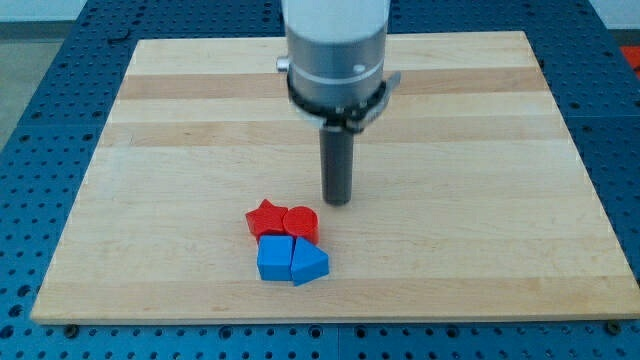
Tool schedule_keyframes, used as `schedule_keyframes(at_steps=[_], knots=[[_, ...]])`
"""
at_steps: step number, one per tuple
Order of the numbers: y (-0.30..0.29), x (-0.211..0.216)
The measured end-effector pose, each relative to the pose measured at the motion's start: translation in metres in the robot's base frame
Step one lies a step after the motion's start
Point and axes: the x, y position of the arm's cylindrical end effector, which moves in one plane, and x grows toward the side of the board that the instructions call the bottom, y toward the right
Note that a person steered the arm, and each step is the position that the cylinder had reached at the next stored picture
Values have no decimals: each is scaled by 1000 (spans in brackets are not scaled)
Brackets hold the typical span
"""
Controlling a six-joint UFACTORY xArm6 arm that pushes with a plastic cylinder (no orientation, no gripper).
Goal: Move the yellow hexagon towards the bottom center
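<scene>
No yellow hexagon shows in the camera view; it may be hidden behind the arm. My tip rests on the wooden board near its middle. A cluster of blocks lies just below and left of the tip: a red star, a red cylinder, a blue cube and a blue pointed block. The tip stands a little above and right of the red cylinder, apart from it.
The arm's wide grey body covers the top centre of the board. A blue perforated table surrounds the board on all sides.
</scene>
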Motion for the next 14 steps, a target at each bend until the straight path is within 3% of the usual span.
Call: schedule_keyframes(at_steps=[3, 4, 6, 9, 11, 12, 14], knots=[[178, -193], [200, -268], [195, -277], [27, -266], [-34, -201], [-46, -174], [-25, -190]])
